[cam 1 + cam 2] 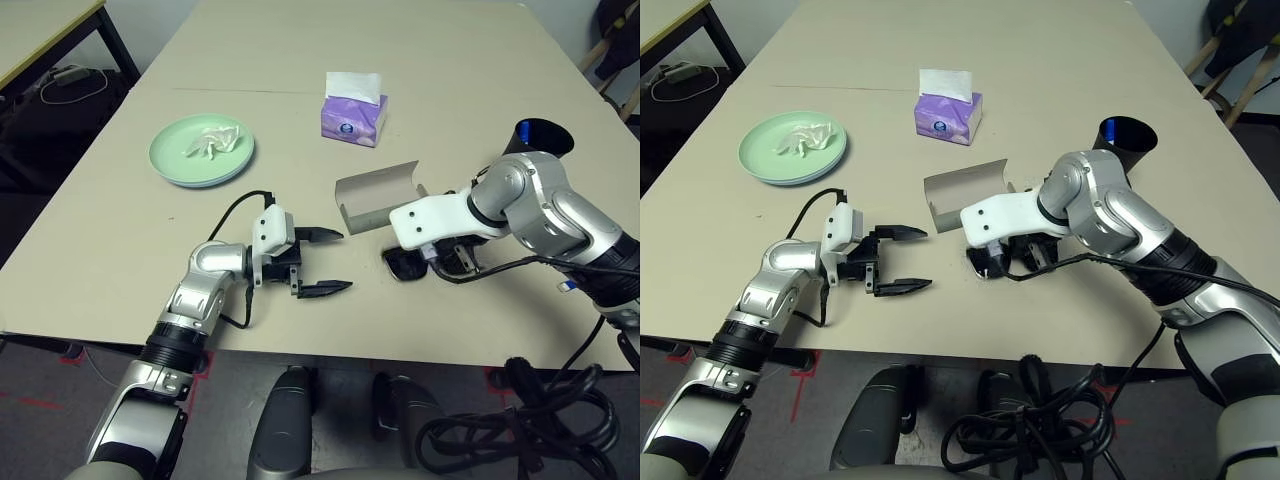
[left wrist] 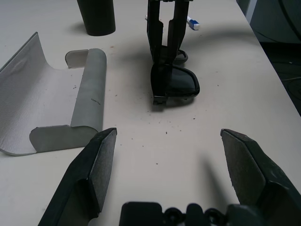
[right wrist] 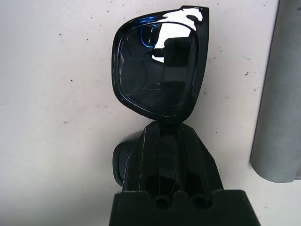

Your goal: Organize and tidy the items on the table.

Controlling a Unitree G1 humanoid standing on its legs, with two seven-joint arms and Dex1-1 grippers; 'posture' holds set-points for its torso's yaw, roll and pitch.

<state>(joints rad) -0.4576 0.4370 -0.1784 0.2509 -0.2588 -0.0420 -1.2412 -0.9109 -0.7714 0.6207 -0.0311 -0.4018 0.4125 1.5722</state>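
Note:
The black sunglasses (image 3: 160,70) lie on the beige table (image 1: 420,60) just in front of the open grey glasses case (image 1: 378,195). My right gripper (image 3: 164,136) reaches down from above and is shut on the middle of their frame, with the fingers (image 2: 164,33) standing upright over the lenses. My left gripper (image 1: 322,262) hovers open and empty a short way to their left, pointing at them. A mint-green plate (image 1: 202,150) at the far left holds crumpled white tissue (image 1: 212,140). The black cup (image 1: 543,138) with a blue inside stands behind my right arm. A white pen (image 2: 193,22) lies to the right of the sunglasses.
A purple tissue box (image 1: 354,112) stands behind the case at mid table. A thin seam crosses the tabletop behind the plate. A smaller desk (image 1: 40,30) stands at the far left, off the table. Cables lie on the floor at the lower right.

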